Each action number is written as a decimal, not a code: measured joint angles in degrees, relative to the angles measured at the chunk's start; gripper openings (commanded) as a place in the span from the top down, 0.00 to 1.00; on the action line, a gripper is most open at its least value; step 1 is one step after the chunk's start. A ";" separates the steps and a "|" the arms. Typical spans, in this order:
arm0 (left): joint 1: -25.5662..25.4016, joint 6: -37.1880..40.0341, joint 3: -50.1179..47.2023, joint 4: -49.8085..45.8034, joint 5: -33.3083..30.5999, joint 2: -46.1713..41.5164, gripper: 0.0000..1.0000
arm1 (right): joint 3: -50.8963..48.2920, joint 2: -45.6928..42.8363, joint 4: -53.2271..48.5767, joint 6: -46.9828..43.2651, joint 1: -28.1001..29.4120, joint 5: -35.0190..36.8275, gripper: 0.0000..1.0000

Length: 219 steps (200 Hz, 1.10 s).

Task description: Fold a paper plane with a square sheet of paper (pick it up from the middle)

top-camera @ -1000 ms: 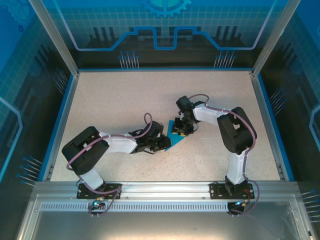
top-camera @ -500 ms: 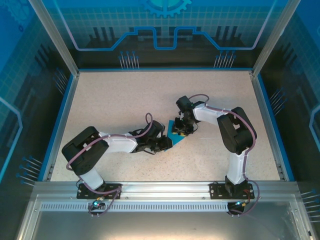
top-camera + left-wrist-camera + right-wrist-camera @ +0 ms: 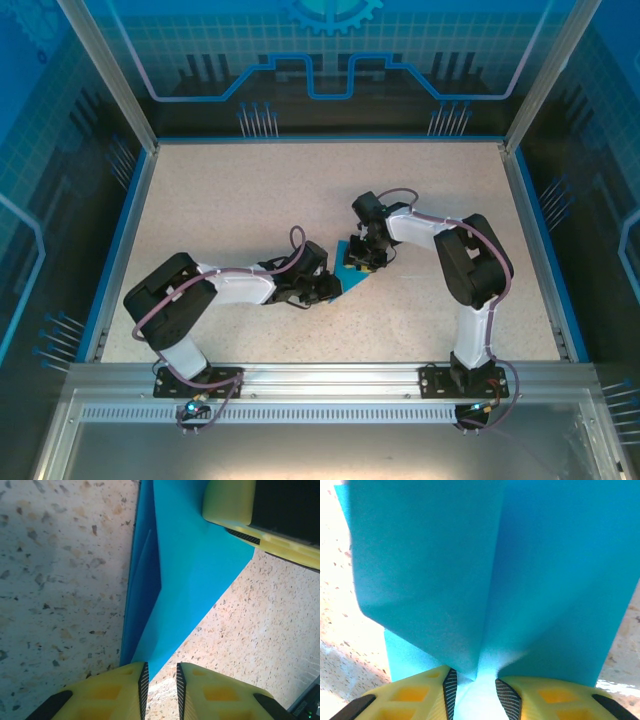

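1. In the overhead view the left arm reaches from its base at the near edge toward 2 o'clock. The left gripper (image 3: 328, 287) lies low over the speckled surface (image 3: 230, 200), at the 8 o'clock corner of the teal paper (image 3: 350, 276).
2. From the left wrist, its jaws stand narrowly spread. The paper's sharp point runs into the gap against the 9 o'clock pad, and bare surface shows through the rest of the gap.
3. The teal paper lies on the surface, just toward 5 o'clock of its middle. It is folded to a pointed outline, with layers overlapping along one long edge.
4. The right gripper (image 3: 362, 264) sits at the paper's 1 o'clock end, its arm coming from its base toward 10 o'clock.
5. From the right wrist, its jaws are partly spread and a raised crease of paper runs down into the gap. Whether they pinch it cannot be told.
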 measured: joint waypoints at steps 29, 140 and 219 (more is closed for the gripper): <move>0.00 0.70 0.52 -0.79 -0.35 0.68 0.74 | 0.00 0.00 0.00 -0.02 0.00 0.00 0.63; -0.48 1.42 2.56 -4.42 -0.37 1.51 0.71 | 0.00 0.00 0.00 0.00 0.00 0.00 0.63; -1.62 2.32 1.70 -6.78 -0.85 -0.17 0.71 | 0.00 0.07 0.00 0.17 0.00 0.00 0.63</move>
